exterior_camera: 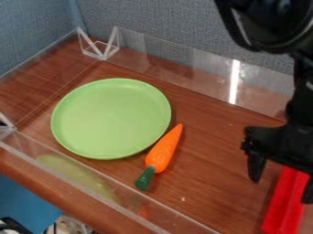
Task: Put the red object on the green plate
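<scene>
Going by looks, the red bar (285, 203), at the table's right side, is probably light, stiff plastic, maybe a bit slick. I'd pinch across its narrow width mid-length; gripper (280, 186) fingers are spread wide.

The one view looks down at a slant onto the wooden counter (214, 174), from above and outside the clear low wall (110, 187) that crosses the lower left. It faces across the counter toward the grey padded backdrop (171, 26) at the top. It is near enough that the plate (112, 119) and the carrot (160, 157) show whole, while the right edge cuts off the arm (275, 37) and the bottom edge cuts the red bar (286, 203). With a single view, none of the scene is shared.
</scene>
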You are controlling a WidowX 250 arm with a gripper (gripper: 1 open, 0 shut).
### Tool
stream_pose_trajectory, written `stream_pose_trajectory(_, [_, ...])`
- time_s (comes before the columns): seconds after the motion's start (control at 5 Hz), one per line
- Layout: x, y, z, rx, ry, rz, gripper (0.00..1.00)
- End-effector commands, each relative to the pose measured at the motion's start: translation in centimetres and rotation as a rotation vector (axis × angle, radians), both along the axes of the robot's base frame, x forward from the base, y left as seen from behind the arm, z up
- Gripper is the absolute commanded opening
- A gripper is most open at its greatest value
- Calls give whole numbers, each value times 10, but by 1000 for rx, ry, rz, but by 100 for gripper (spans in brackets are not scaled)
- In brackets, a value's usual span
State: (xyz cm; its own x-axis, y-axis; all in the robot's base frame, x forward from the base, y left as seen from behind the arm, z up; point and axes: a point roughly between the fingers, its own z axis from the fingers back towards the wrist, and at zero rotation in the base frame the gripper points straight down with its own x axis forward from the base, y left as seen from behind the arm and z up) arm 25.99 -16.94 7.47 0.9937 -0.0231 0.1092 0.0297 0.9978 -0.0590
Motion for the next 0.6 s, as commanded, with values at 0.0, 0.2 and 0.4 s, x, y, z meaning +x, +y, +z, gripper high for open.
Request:
stream_pose_trajectory(0.0, [-2,-5,21,-28,-50,-18,100])
stream_pose_trajectory(0.2, [-7,-4,11,-26,-54,14,100])
stream_pose_trajectory(0.4, [-9,-4,2,-25,-61,47,100])
